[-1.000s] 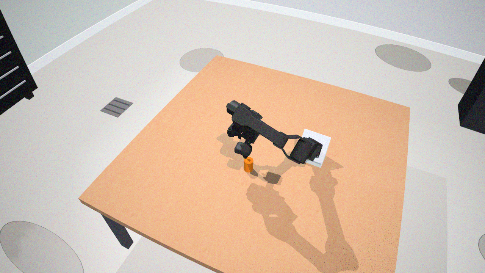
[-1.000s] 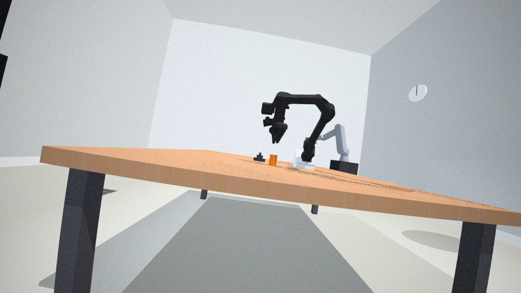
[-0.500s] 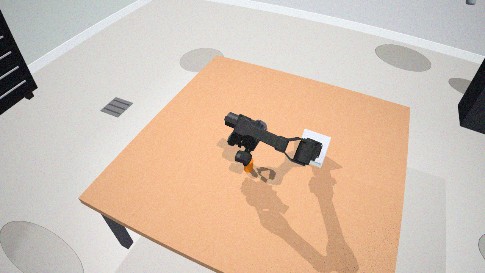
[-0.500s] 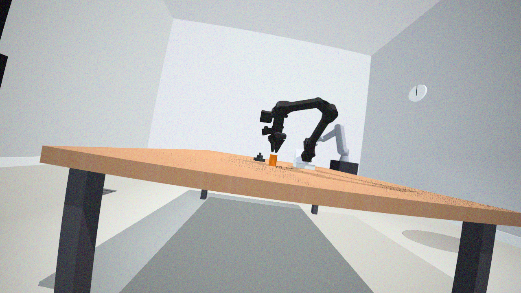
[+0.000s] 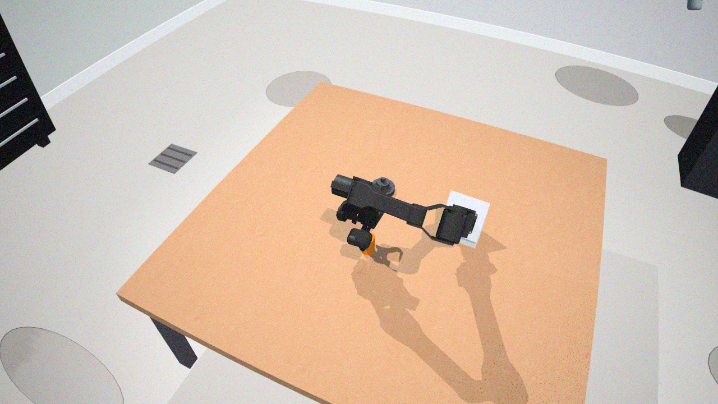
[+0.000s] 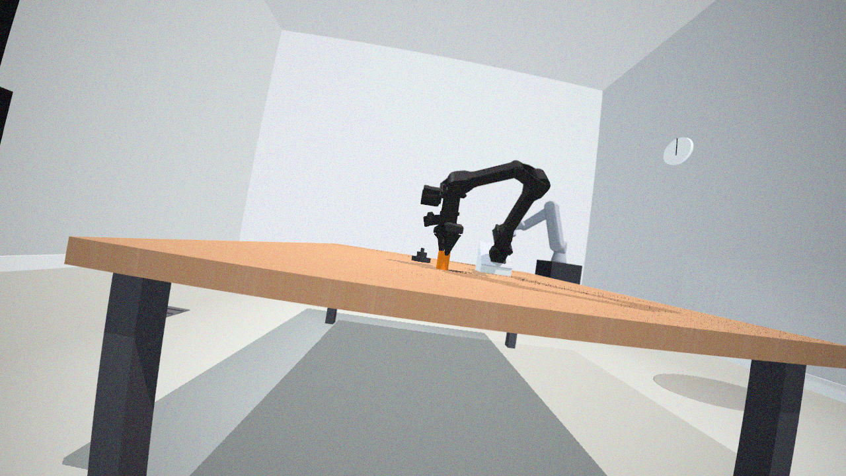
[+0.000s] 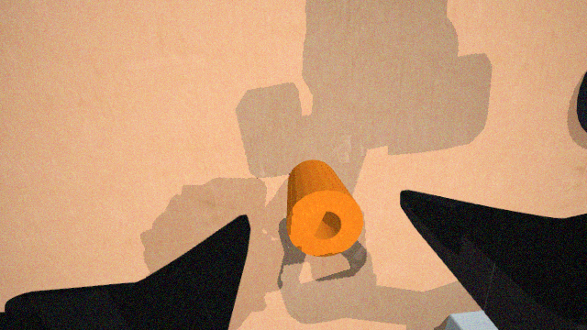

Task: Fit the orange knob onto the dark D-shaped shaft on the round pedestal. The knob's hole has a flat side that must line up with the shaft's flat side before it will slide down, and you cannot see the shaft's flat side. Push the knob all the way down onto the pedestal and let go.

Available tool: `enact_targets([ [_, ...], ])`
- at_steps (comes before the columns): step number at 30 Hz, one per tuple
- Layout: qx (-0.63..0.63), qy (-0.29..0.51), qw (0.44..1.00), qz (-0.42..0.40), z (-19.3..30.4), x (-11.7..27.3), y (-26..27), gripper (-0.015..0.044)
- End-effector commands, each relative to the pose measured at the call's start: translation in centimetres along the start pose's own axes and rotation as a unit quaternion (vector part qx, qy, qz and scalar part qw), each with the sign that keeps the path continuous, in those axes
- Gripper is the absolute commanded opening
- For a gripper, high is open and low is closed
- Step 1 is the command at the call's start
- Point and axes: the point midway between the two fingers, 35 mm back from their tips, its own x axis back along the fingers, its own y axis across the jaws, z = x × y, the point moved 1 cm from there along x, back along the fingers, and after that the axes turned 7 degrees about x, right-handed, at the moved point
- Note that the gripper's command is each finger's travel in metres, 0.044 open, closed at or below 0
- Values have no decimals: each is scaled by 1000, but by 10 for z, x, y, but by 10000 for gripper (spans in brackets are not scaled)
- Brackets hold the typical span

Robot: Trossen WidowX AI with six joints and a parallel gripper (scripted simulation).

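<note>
The orange knob [image 5: 371, 245] [image 6: 443, 260] [image 7: 304, 220] stands upright on the table, with its hole facing up. The wrist view shows a flat side inside the hole. My gripper [image 6: 447, 252] [image 7: 324, 210] is open, with one finger on each side of the knob in the wrist view and its fingertips near the knob's upper part in the exterior view. The dark round pedestal [image 5: 391, 191] [image 6: 421, 258] stands apart from the knob, with its shaft [image 6: 422, 250] upright. Only the pedestal's dark edge [image 7: 583, 105] shows in the wrist view. The shaft's flat side cannot be made out.
The arm rises from near a white block [image 5: 481, 210] [image 6: 486, 267] on the wooden table [image 5: 251, 240] [image 6: 236, 266]. The pedestal lies beyond the gripper from the knob in the top view, close to the forearm. A grey arm [image 6: 554, 227] stands in the background on a black box.
</note>
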Motion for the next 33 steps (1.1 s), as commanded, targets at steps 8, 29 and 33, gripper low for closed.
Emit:
enact_targets([
  [8,-2,-1,1000,-1,1,-17,0,440],
  [29,-2,-1,1000,-4,2,-40,2,309],
  [33,-2,-1,1000,-4,2,-40,2,204],
])
